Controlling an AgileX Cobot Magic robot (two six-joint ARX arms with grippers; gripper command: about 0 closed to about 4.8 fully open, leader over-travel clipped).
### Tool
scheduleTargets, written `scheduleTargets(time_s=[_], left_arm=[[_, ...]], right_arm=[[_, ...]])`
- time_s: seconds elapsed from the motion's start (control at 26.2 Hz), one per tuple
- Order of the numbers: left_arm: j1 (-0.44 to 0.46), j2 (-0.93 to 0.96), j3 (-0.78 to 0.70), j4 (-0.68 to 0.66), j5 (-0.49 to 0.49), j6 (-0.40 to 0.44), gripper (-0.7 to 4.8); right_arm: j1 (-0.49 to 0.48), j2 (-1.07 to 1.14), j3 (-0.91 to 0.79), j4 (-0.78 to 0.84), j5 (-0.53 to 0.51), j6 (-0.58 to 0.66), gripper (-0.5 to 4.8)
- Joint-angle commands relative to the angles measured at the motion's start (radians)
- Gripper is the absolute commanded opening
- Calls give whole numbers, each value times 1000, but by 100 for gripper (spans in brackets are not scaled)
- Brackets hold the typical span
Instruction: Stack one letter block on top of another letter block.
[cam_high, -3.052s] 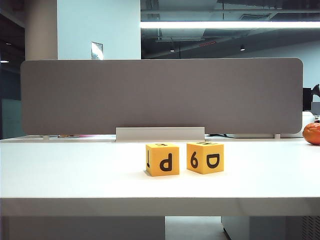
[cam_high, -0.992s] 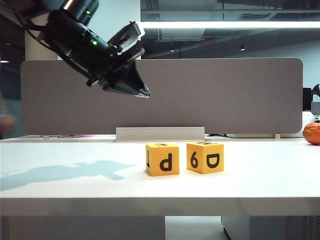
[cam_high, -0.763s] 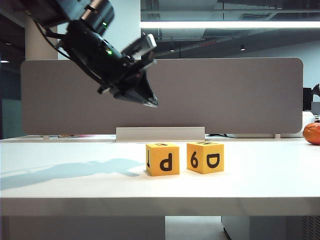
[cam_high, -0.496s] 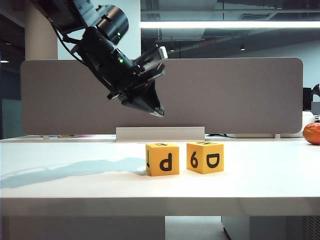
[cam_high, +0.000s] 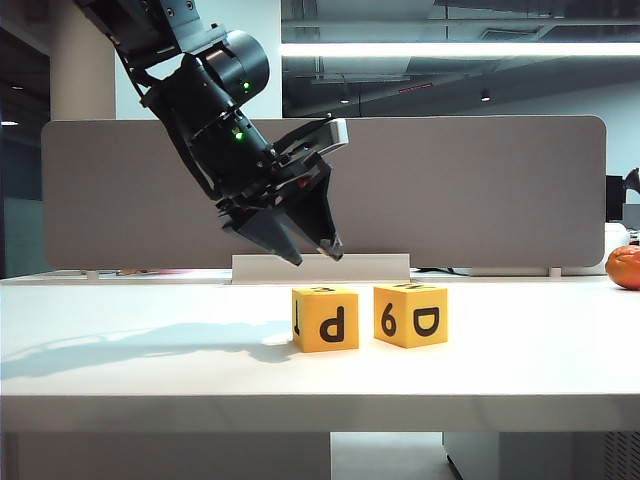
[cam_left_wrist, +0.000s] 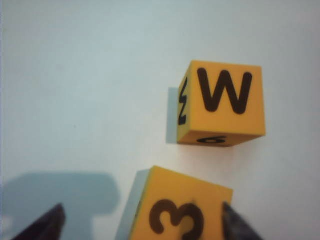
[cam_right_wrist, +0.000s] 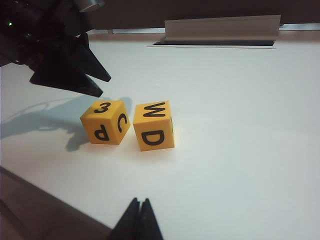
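Orange fruit (cam_high: 624, 267) sits far right on white counter (cam_high: 150, 370); grey partition (cam_high: 450, 190) behind. Left claw (cam_high: 312, 255), spread and empty, hovers above yellow-orange "P" cube (cam_high: 325, 319) beside "6 D" cube (cam_high: 411, 314); right claw (cam_right_wrist: 139, 220) closed, empty.

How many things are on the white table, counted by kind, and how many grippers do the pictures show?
Letter blocks: 2, the P block and the 6/D block
Orange round object at the table's far right edge: 1
Grippers: 2, left gripper, right gripper
Total: 5

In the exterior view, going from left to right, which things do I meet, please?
Left claw open above the table → P block → 6/D block → orange round thing at the right edge.
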Motion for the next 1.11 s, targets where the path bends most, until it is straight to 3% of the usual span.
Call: scheduleTargets(time_s=[0.04, 0.31, 0.5, 0.65, 0.72, 0.8, 0.88, 1.11], left_arm=[[-15, -2, 2, -9, 7, 43, 470], [-68, 45, 2, -38, -27, 133, 471], [-92, 83, 2, -33, -111, 138, 470], [-95, 91, 2, -30, -112, 138, 462], [-95, 91, 2, -30, -112, 138, 421], [-95, 91, 2, -31, -112, 138, 331], [-95, 91, 2, -31, -112, 137, 277], [-96, 89, 12, -54, -112, 126, 271]], right_arm=[[0, -2, -3, 11, 0, 1, -5], [1, -2, -3, 11, -3, 1, -5], [1, -2, -3, 10, -7, 1, -5], [1, -2, -3, 10, -6, 1, -5], [1, -2, -3, 10, -6, 1, -5], [1, -2, -3, 10, -6, 1, -5], [1, -2, -3, 10, -6, 1, -5], [1, -2, -3, 10, -2, 0, -5]])
